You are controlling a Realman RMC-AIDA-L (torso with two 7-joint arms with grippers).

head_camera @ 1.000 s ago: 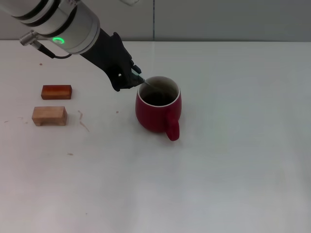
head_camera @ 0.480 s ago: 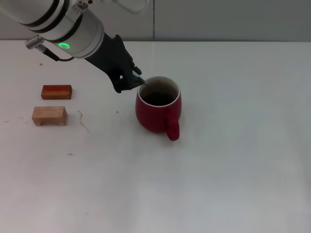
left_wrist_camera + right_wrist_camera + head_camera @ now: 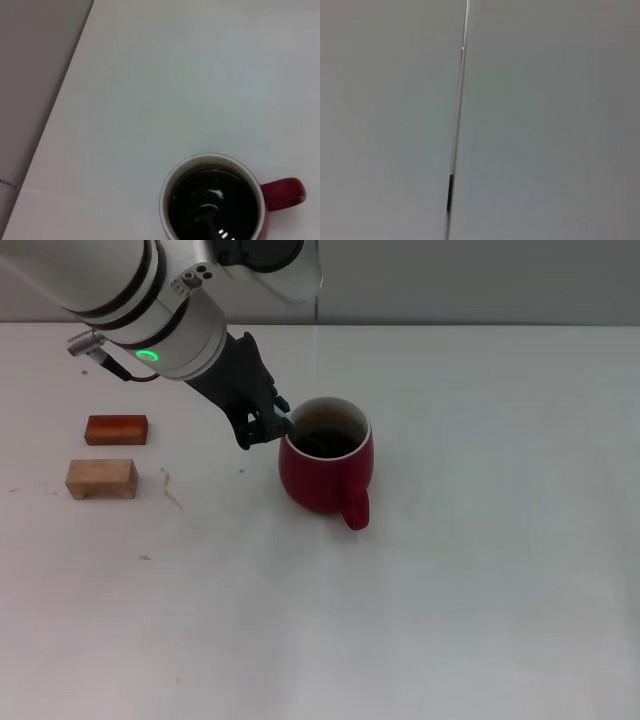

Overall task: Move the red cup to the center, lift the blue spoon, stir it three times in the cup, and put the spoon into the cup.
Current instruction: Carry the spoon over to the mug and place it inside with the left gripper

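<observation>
The left gripper [image 3: 272,424], closed on the blue spoon [image 3: 210,220], sits just beside the red cup [image 3: 325,468] so the bowl dips inside for stirring.

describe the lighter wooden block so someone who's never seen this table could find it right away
On the white table, look to the robot's left of the red cup, past the left gripper at the cup's rim, where two small blocks lie. The lighter wooden block is the nearer of the two, pale tan, while the reddish-brown block just behind it is darker and glossier.
</observation>
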